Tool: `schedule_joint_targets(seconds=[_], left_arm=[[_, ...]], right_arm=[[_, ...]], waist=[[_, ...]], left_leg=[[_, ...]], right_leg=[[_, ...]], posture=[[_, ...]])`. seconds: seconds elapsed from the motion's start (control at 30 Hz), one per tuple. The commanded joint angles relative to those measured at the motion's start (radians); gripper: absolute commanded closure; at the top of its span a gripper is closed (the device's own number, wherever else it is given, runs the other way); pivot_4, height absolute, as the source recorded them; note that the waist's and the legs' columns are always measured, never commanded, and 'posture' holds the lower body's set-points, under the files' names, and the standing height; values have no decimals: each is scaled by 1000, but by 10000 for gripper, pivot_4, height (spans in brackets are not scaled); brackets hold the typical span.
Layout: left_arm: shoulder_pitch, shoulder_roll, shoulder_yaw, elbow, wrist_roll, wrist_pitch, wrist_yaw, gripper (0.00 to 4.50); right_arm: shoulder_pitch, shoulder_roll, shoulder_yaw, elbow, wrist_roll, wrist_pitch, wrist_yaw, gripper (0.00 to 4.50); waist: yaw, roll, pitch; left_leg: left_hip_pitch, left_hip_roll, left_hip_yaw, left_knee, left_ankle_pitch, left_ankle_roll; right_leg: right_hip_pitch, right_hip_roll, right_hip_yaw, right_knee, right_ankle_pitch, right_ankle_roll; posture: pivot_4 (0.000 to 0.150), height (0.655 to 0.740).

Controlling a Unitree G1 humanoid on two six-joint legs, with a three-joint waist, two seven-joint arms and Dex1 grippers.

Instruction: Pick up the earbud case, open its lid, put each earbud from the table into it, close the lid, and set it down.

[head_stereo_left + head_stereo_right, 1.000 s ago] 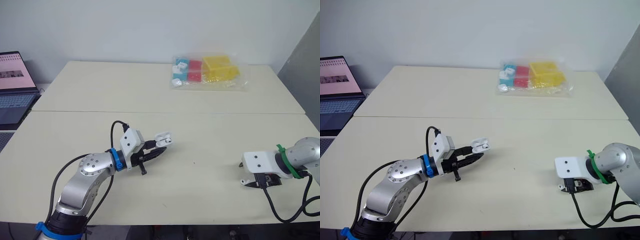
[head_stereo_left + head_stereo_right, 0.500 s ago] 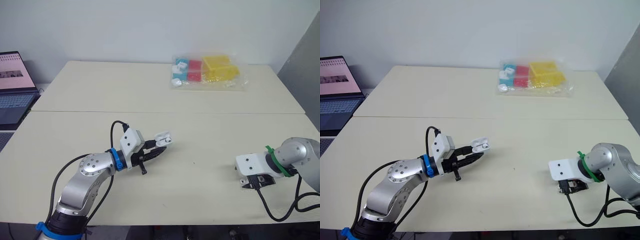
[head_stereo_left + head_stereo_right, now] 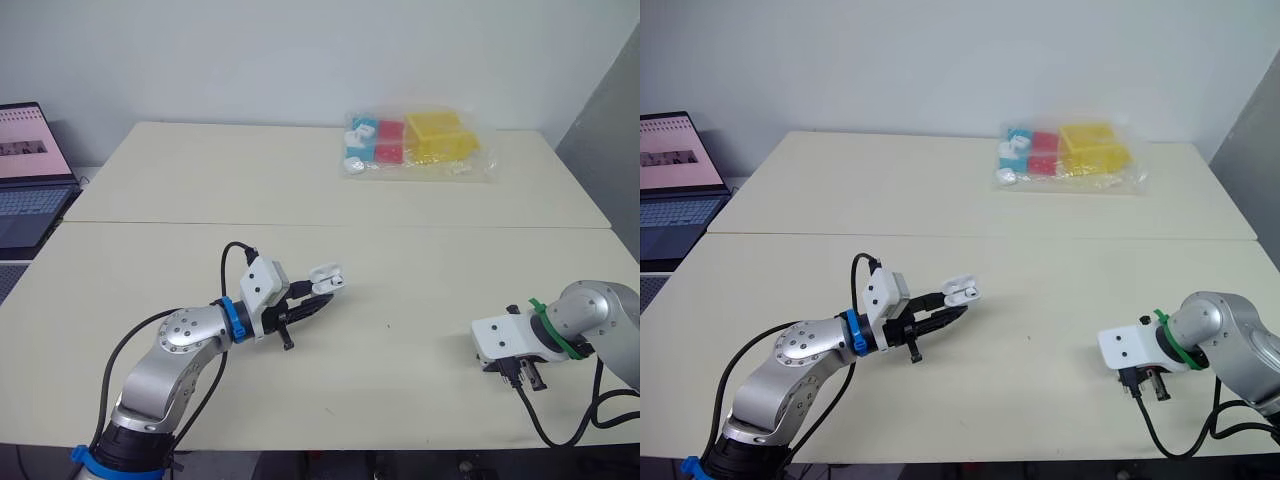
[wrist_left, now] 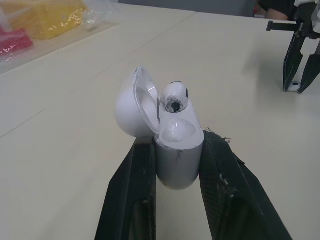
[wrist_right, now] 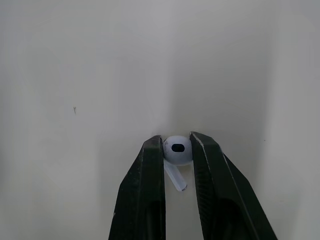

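My left gripper [image 3: 320, 294] is shut on the white earbud case [image 3: 327, 276], holding it just above the middle of the table. In the left wrist view the case [image 4: 176, 155] sits between the fingers [image 4: 134, 190] with its lid tipped open. One white earbud [image 4: 175, 96] rests in a socket. At the right, near the table's front edge, my right gripper [image 3: 524, 378] points down at the tabletop. The right wrist view shows its fingers [image 5: 150, 185] closed on a second white earbud [image 5: 177, 150], whose stem lies on the table.
A clear plastic bag [image 3: 418, 145] with yellow, red and blue boxes lies at the back of the table. An open laptop [image 3: 30, 170] stands off the table's left side. Bare tabletop lies between the two grippers.
My right gripper has turned a little, still pointing down at the table, shifting slightly left. The left arm and the case have not moved.
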Motion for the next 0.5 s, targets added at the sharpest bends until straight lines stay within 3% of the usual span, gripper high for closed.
schedule_joint_targets(seconds=[0.03, 0.33, 0.5], left_arm=[[-6, -1, 7, -39, -10, -12, 2, 36997], [-30, -34, 14, -23, -34, -9, 11, 36997], [-72, -90, 9, -8, -51, -17, 24, 36997]], right_arm=[[10, -17, -18, -5, -5, -8, 12, 41112], [-15, 24, -219, -120, 249, 202, 0, 41112], [-124, 314, -384, -305, 596, 688, -229, 41112]], waist=[[0, 0, 0], [0, 0, 0], [-1, -1, 1]], left_leg=[[0, 0, 0, 0, 0, 0], [0, 0, 0, 0, 0, 0], [0, 0, -1, 1, 0, 0]], right_leg=[[0, 0, 0, 0, 0, 0], [0, 0, 0, 0, 0, 0], [0, 1, 0, 2, 0, 0]], posture=[[1500, 7400], [1500, 7400], [1500, 7400]])
